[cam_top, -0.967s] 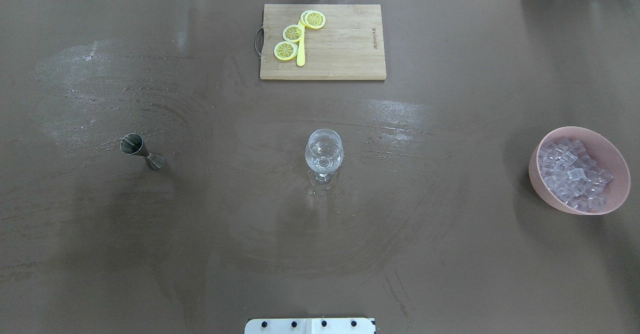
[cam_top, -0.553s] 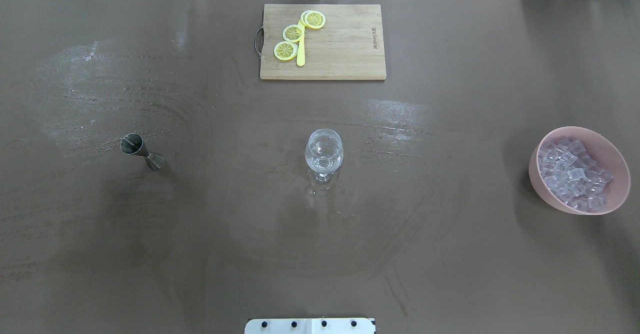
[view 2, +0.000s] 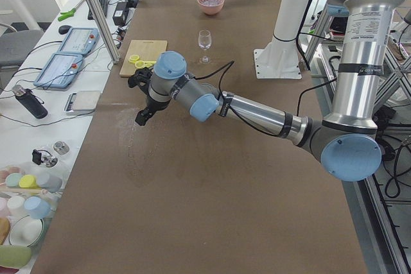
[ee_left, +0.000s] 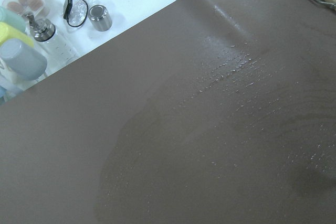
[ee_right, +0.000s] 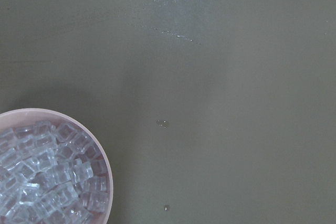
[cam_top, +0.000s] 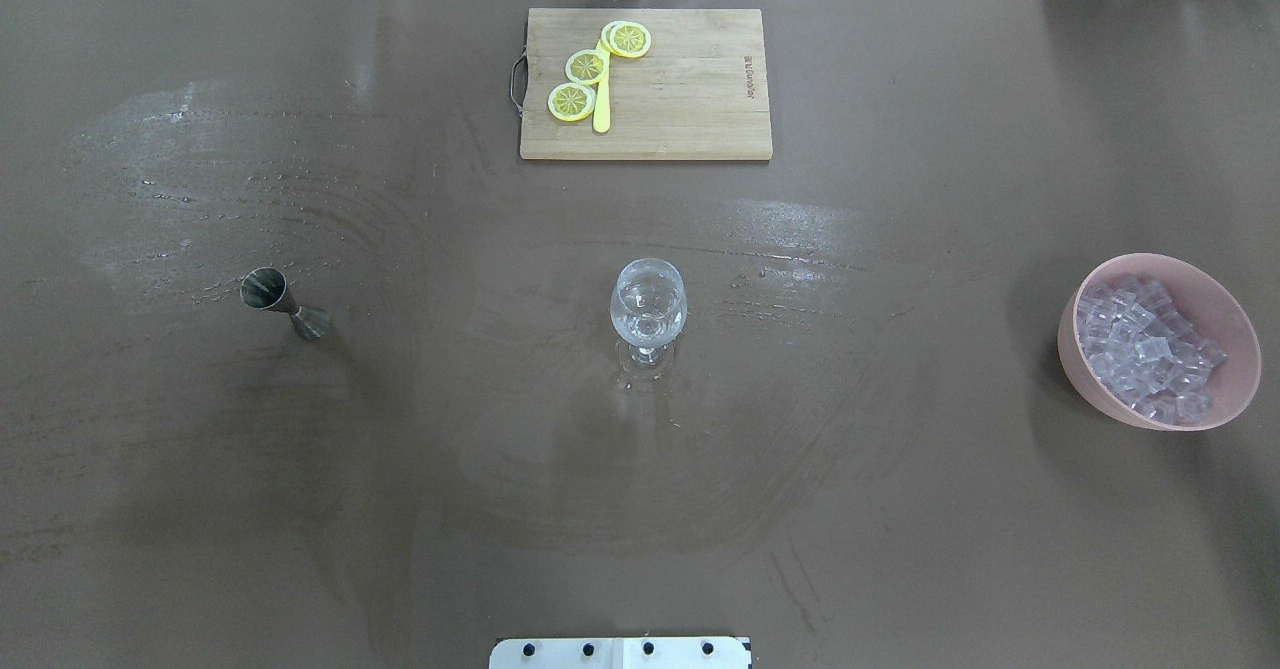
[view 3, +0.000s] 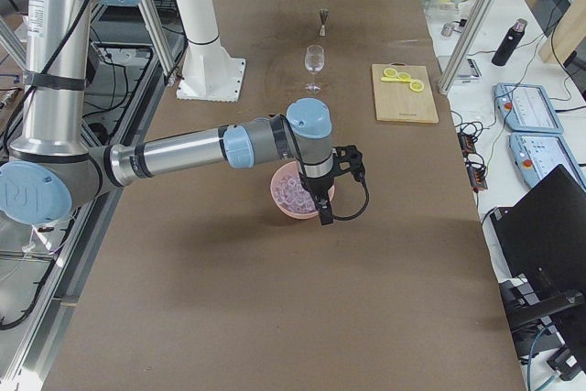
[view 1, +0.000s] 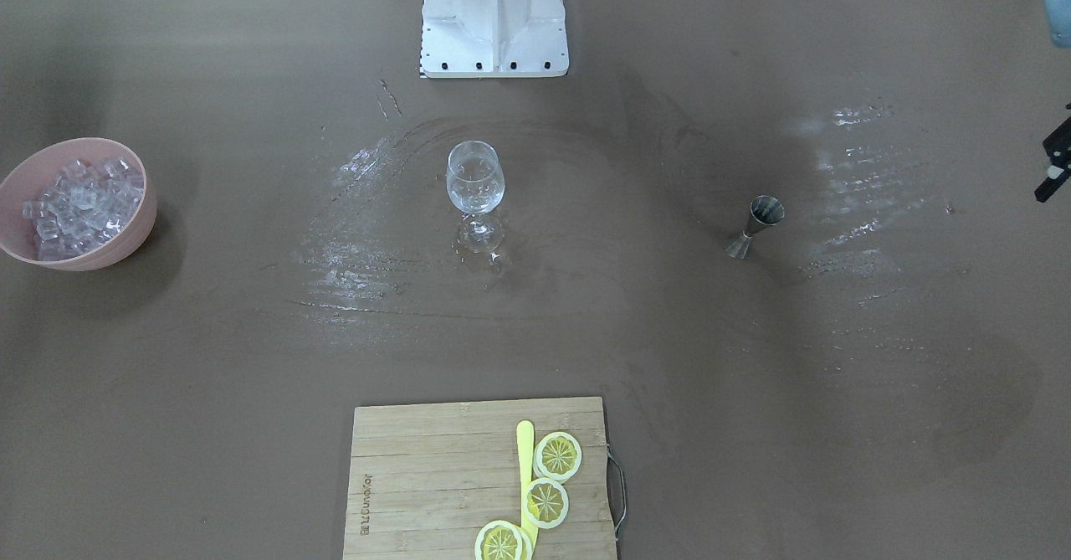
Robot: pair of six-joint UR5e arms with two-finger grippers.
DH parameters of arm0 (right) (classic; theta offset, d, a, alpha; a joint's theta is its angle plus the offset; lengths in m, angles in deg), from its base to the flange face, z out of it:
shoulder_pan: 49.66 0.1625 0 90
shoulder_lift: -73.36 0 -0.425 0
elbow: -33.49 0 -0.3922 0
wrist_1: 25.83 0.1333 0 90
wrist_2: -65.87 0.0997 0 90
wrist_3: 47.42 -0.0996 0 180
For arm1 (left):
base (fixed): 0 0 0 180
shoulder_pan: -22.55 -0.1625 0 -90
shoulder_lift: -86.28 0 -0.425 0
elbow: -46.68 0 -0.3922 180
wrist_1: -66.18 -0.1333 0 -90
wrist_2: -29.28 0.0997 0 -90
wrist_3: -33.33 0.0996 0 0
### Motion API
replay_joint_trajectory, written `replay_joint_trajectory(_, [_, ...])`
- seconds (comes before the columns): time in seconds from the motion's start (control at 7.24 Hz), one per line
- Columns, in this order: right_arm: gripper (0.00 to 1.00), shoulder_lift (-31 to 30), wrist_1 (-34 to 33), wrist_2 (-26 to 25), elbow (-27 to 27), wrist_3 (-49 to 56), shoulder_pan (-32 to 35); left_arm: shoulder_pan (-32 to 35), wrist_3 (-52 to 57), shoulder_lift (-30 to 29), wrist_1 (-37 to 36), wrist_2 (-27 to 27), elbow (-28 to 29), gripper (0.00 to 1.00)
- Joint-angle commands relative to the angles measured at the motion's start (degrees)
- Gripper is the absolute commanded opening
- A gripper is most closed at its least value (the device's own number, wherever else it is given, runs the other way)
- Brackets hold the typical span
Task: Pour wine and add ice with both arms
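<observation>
Standing upright at the middle of the brown table [cam_top: 900, 509] was the clear stemmed wine glass [cam_top: 648, 307], with the small steel double-cone jigger [cam_top: 285, 305] well apart toward the robot's left. The many small clear ice cubes [cam_top: 1145, 349] lay heaped in the round pink bowl [cam_top: 1072, 359] near the table's right end. The right arm's black gripper [view 3: 324, 215] hung pointing down near that bowl. The left arm's black gripper [view 2: 140, 119] hung over bare, wet-streaked table at the left end. How far either pair of fingers stood apart could not be told. Yellow lemon slices [cam_top: 571, 101] lay on the wooden cutting board [cam_top: 690, 99] at the far edge.
</observation>
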Motion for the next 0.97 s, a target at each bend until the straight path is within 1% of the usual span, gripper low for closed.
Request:
replay_joint_trajectory(0.0, [0.99,-0.35,0.06,0.00,0.00,0.01,0.00,-6.88,-17.62,3.15,16.38,2.24,-0.21,0.98])
replay_joint_trajectory(0.14, [0.99,-0.44,0.06,0.09,0.00,-0.08,0.00,-9.69,-23.16,3.78,21.22,4.43,-0.39,0.98])
replay_joint_trajectory(0.28, [0.99,-0.44,0.06,0.00,0.00,-0.08,0.00,-14.50,-27.83,5.35,25.28,9.84,-1.44,0.98])
replay_joint_trajectory(0.55, [0.99,-0.44,0.06,0.00,0.00,0.01,0.00,-22.86,-29.19,10.35,25.75,22.14,-7.30,0.98])
replay_joint_trajectory(0.69, [0.99,-0.44,0.06,0.00,0.00,0.01,0.00,-26.64,-29.20,12.46,25.76,28.73,-9.34,0.98])
replay_joint_trajectory(0.83, [0.99,-0.70,0.06,0.00,0.00,-0.08,0.00,-29.90,-29.20,13.53,26.89,34.45,-9.70,0.98])
